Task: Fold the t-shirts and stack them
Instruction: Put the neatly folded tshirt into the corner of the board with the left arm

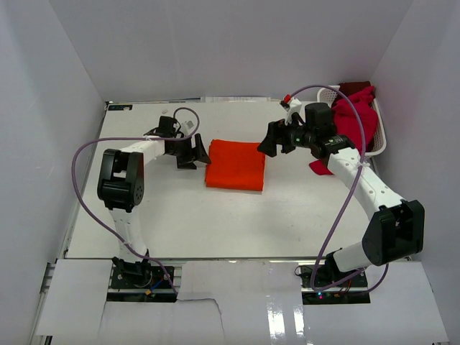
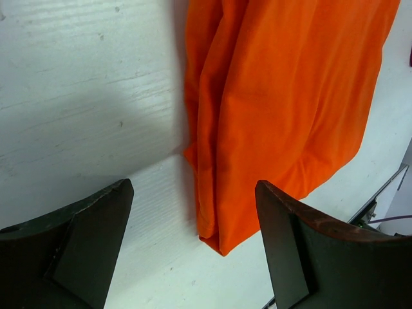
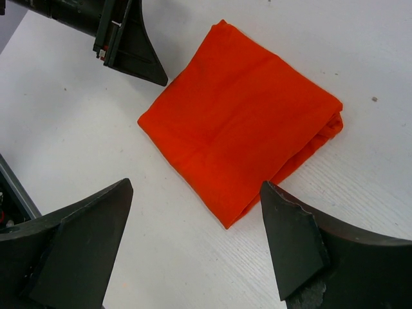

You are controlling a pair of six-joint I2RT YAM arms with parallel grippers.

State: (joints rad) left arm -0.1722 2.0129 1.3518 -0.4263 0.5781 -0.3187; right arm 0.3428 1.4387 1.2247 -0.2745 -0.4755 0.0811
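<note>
Lying between the left gripper [image 1: 192, 153] and the right gripper [image 1: 267, 141], the folded orange t-shirt [image 1: 235, 165] is held by neither; both are spread wide.

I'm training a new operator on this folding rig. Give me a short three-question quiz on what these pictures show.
1. True or false: the left gripper holds the folded bright orange cloth t-shirt.
2. Where are the crimson cloth t-shirts? A: heaped at the white plastic lattice basket. B: stacked on the orange t-shirt. C: under the left arm.
3. Is the right gripper open or shut?
Key: 1 false; 2 A; 3 open.
</note>
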